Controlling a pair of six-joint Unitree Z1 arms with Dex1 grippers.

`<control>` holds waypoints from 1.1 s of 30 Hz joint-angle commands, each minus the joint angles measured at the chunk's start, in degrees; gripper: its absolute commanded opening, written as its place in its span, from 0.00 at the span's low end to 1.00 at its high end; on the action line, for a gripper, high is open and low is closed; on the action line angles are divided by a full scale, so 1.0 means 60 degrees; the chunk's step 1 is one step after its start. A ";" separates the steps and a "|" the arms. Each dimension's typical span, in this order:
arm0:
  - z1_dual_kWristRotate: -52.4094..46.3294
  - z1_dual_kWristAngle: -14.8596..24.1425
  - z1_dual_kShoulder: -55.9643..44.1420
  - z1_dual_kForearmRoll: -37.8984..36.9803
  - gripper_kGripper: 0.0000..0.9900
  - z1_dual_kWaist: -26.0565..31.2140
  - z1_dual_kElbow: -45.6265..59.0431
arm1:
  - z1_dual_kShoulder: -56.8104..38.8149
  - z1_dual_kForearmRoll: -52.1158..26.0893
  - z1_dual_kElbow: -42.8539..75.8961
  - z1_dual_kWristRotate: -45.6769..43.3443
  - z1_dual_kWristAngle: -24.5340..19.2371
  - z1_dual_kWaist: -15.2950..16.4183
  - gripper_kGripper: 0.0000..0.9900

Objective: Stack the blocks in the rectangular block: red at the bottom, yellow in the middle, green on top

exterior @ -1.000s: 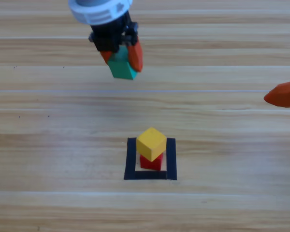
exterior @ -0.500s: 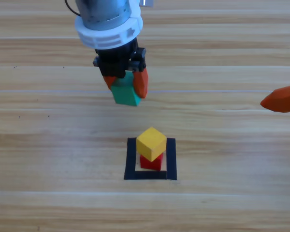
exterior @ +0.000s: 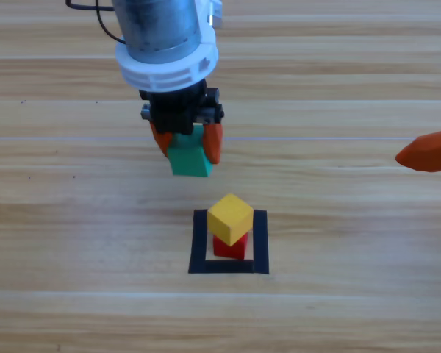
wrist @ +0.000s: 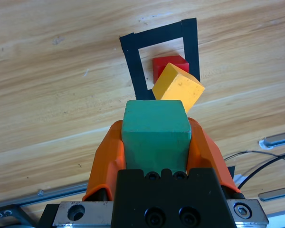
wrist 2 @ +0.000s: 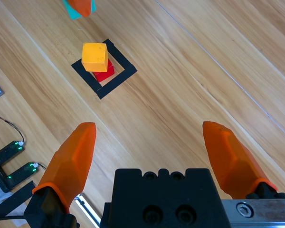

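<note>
Wooden table [exterior: 338, 309] filling whole high view, pale planks running left to right, grain streaks and faint seams showing. Even light falling across surface, soft shadows lying short. Metal rail [wrist: 275, 140] and black cables [wrist: 256, 164] lying at table edge in left wrist view. Small black boxes [wrist 2: 12, 161] glowing green at edge in right wrist view. No walls, floor or windows showing.

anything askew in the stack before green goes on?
Yes: the yellow cube sits twisted on the red cube, corners overhanging, inside the black outline. The left gripper holds the green cube squarely.
</note>
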 commanded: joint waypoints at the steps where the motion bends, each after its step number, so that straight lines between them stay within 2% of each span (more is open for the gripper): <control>1: -0.0579 0.0148 -0.0311 0.0079 0.00 -0.0412 0.0158 | 0.0572 0.0129 0.0179 0.0104 0.0087 -0.0286 1.00; 8: -0.1722 0.0104 -0.0179 0.0079 0.00 -0.0749 0.0099 | 0.0587 0.0129 0.0179 0.0119 0.0087 -0.0286 1.00; 15: -0.2132 0.0119 0.0275 0.0079 0.00 -0.1042 -0.0150 | 0.0587 0.0129 0.0179 0.0119 0.0116 -0.0286 1.00; 33: -0.1370 0.0690 0.1139 0.0079 0.00 -0.1145 -0.0516 | 0.0602 0.0129 0.0164 0.0119 0.0146 -0.0286 1.00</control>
